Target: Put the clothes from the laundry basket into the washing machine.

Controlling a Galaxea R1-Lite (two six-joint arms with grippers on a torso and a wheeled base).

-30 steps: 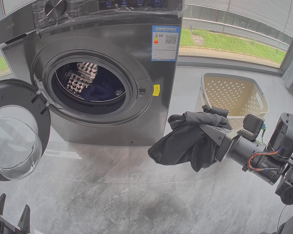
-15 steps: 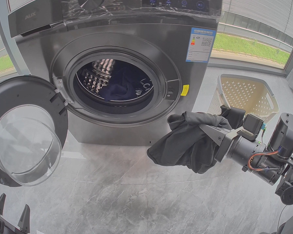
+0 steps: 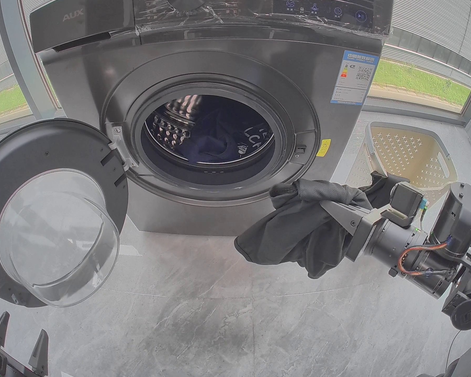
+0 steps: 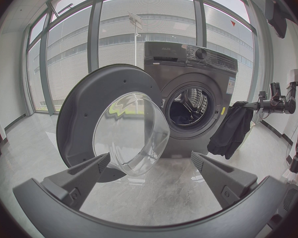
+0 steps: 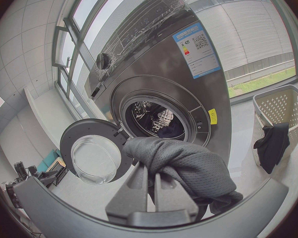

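My right gripper (image 3: 327,204) is shut on a dark grey mesh garment (image 3: 293,229) that hangs above the floor, right of and below the washing machine's open drum (image 3: 209,132). In the right wrist view the fingers (image 5: 143,182) pinch the garment (image 5: 188,166). Dark blue clothes (image 3: 206,147) lie inside the drum. The beige laundry basket (image 3: 418,150) stands to the right of the washing machine (image 3: 220,58), with a black garment (image 5: 271,146) draped over its rim. My left gripper (image 4: 148,159) is open and holds nothing, low at the near left (image 3: 18,339).
The round door (image 3: 47,210) with its clear bowl stands swung open to the left of the drum. Grey marble floor (image 3: 193,310) lies bare in front of the washing machine. Tall windows run behind the washing machine and the basket.
The whole head view has shifted: the washing machine now sits further right and larger in the picture. My right gripper still holds the grey garment in the same pose.
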